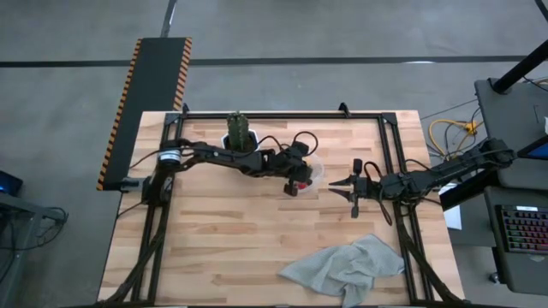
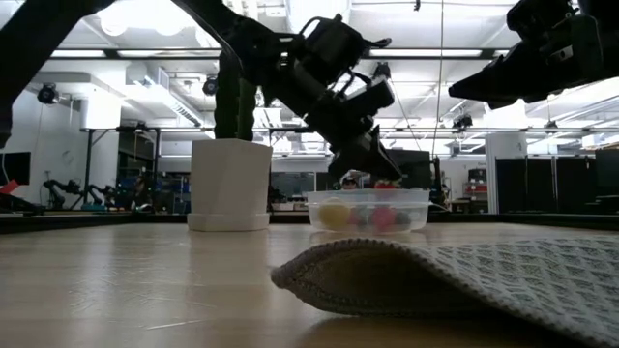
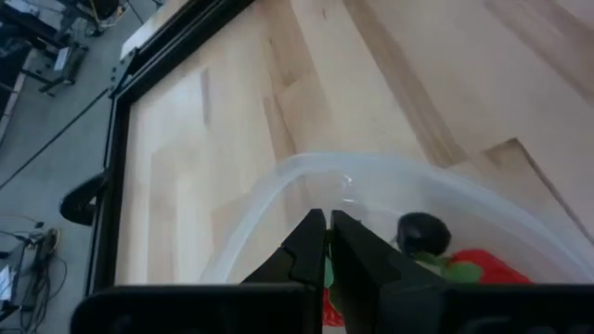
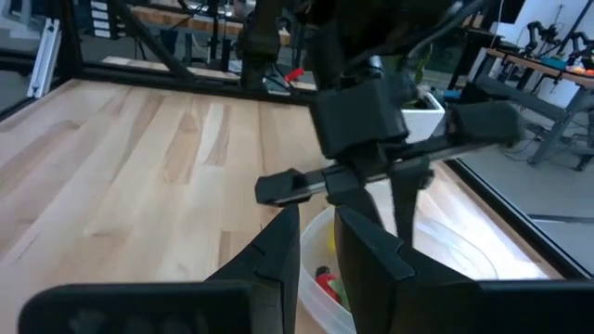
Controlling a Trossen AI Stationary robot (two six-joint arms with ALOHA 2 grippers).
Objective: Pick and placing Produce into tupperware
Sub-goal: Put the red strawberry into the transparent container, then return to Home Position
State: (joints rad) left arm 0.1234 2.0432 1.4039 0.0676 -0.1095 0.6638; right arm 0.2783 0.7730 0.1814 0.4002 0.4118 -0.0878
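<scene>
The clear tupperware (image 1: 315, 174) (image 2: 368, 210) stands on the table's far middle, beside the white pot. In it lie yellow (image 2: 334, 213) and red (image 2: 382, 217) produce pieces. The left wrist view shows a red strawberry piece (image 3: 478, 269) with green leaves and a dark berry (image 3: 422, 227) inside the rim (image 3: 278, 181). My left gripper (image 1: 294, 186) (image 2: 377, 166) (image 3: 327, 232) points down into the tupperware's mouth, fingers shut to a thin slit. My right gripper (image 1: 331, 189) (image 4: 317, 227) hovers level just right of the tupperware, slightly open and holding nothing. My left gripper comes from above, slanting down from the table's left, with its shut fingertips (image 3: 311, 232) just over the produce in the tupperware. Green and red show through the slit between them. Whether they touch a piece, I cannot tell.
A white pot with a green cactus (image 1: 241, 135) (image 2: 229, 184) stands left of the tupperware, under the left arm. A crumpled grey cloth (image 1: 347, 267) (image 2: 464, 275) lies at the near right. Black frame rails (image 1: 390, 171) edge the table. Bare wood lies at the near left.
</scene>
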